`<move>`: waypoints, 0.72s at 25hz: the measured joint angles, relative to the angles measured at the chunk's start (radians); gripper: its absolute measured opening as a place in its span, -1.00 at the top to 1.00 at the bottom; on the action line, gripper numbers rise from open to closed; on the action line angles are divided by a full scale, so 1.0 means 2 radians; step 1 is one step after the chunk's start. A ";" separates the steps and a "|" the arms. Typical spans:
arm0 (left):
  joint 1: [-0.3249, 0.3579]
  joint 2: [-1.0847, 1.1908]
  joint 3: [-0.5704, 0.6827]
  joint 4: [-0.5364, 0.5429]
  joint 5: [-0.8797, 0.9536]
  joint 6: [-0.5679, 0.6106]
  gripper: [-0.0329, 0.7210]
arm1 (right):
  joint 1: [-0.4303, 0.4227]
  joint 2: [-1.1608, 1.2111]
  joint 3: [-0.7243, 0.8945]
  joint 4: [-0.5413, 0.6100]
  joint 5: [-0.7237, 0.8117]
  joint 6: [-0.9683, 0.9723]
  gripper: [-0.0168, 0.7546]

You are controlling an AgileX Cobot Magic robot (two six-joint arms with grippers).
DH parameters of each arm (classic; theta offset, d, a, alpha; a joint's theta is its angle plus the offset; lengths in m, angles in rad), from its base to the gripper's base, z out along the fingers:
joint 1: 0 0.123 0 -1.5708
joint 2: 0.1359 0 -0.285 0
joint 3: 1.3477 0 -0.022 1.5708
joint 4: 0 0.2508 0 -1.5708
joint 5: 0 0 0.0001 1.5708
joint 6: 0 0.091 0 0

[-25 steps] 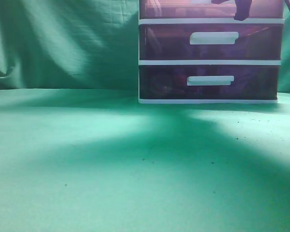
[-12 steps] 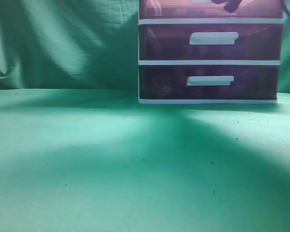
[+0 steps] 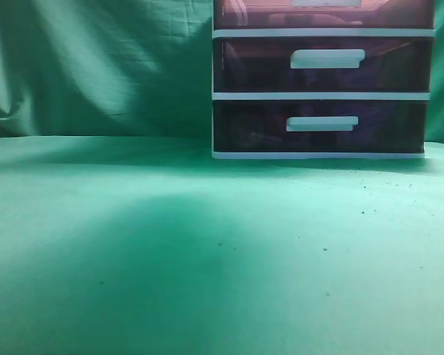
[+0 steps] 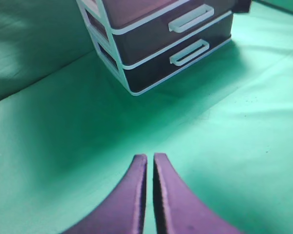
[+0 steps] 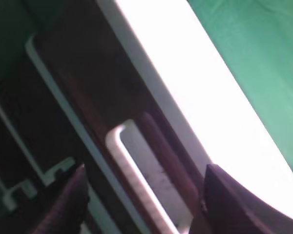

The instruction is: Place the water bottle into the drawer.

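The reddish-pink translucent plastic drawer (image 3: 323, 13) at the exterior view's upper right looks pushed in. No water bottle shows anywhere, possibly inside. Left gripper (image 4: 150, 163) jaws clenched empty; right gripper (image 5: 144, 195) jaws released, straddling the white handle (image 5: 132, 170).

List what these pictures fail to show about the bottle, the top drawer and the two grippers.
- Water bottle: in no view; whether it lies inside cannot be told.
- Drawer: exterior view crops it at the top edge; its front is translucent but murky.
- Drawer handle: right wrist view is blurred.
- Right gripper: finger bases cropped by the bottom edge.
- Left gripper: out of the exterior view.
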 joint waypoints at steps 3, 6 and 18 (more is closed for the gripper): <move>0.000 -0.002 0.000 -0.006 -0.003 -0.007 0.91 | 0.032 -0.031 0.000 0.014 0.070 0.007 -0.21; 0.000 -0.021 0.000 -0.033 -0.008 -0.004 0.91 | 0.067 -0.072 0.000 0.036 0.158 0.008 -0.21; 0.000 -0.230 0.140 -0.101 -0.007 0.017 0.91 | 0.115 -0.242 -0.001 0.216 0.440 0.040 0.96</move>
